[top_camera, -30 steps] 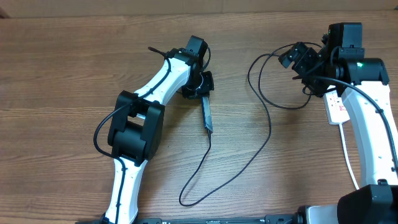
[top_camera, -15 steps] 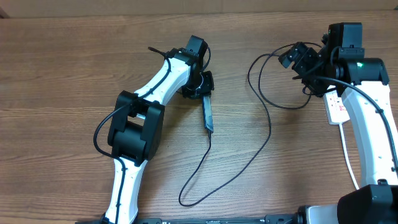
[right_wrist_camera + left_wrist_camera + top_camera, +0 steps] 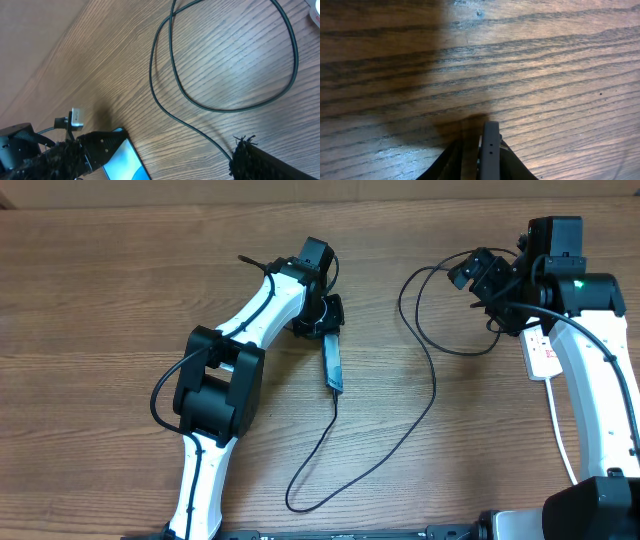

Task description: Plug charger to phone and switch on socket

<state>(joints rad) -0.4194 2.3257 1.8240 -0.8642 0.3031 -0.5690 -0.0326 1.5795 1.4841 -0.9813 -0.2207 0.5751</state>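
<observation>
The phone [image 3: 333,366] stands on its long edge, a narrow blue-grey bar in the overhead view. In the right wrist view its light blue screen [image 3: 129,161] faces the camera. My left gripper [image 3: 327,318] straddles its far end. In the left wrist view the phone's edge [image 3: 490,150] rests against the right finger [image 3: 516,166], with a strip of wood showing between it and the left finger. The charger cable [image 3: 434,385] joins the phone's near end, loops toward the front and runs up under my right gripper [image 3: 478,272], which is open and empty. The socket [image 3: 541,352] lies partly under the right arm.
The cable's slack makes a long loop [image 3: 292,498] near the front edge and a second loop [image 3: 220,108] between the two arms. The left arm's elbow [image 3: 215,385] sits over the table's left middle. A silver connector [image 3: 77,118] sticks out by the left arm.
The left gripper's jaws have eased apart from the phone. The cable's front loop has slid slightly left. The right arm has not moved.
</observation>
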